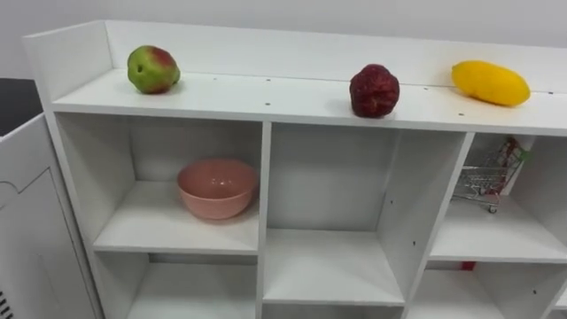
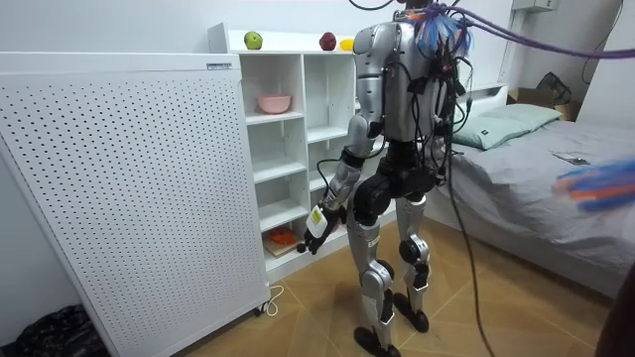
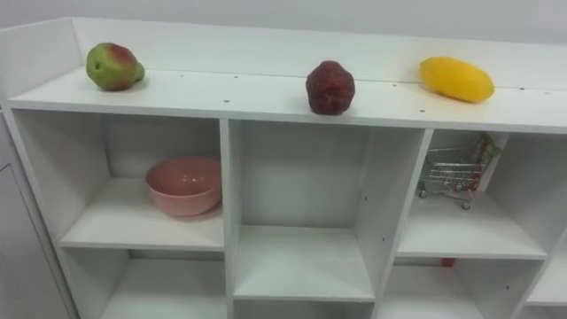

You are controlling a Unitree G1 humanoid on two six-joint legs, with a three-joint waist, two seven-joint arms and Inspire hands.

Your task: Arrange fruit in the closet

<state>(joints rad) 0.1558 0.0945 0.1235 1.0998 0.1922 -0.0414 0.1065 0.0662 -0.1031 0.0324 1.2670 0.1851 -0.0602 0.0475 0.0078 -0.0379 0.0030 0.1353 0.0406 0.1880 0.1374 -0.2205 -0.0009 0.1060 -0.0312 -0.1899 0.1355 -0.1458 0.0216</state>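
Observation:
Three fruits lie on top of the white closet (image 1: 266, 99): a green and red fruit (image 1: 152, 69) at the left, a dark red one (image 1: 374, 90) in the middle and a yellow one (image 1: 490, 82) at the right. In the room view I stand close in front of the closet (image 2: 283, 129). My left hand (image 2: 316, 230) hangs low at my side, away from the fruit, holding nothing that I can make out.
A pink bowl (image 1: 216, 187) sits in the upper left compartment and a small toy shopping cart (image 1: 486, 182) in the upper right one. A white pegboard panel (image 2: 129, 188) stands left of the closet. A bed (image 2: 536, 169) lies to my right.

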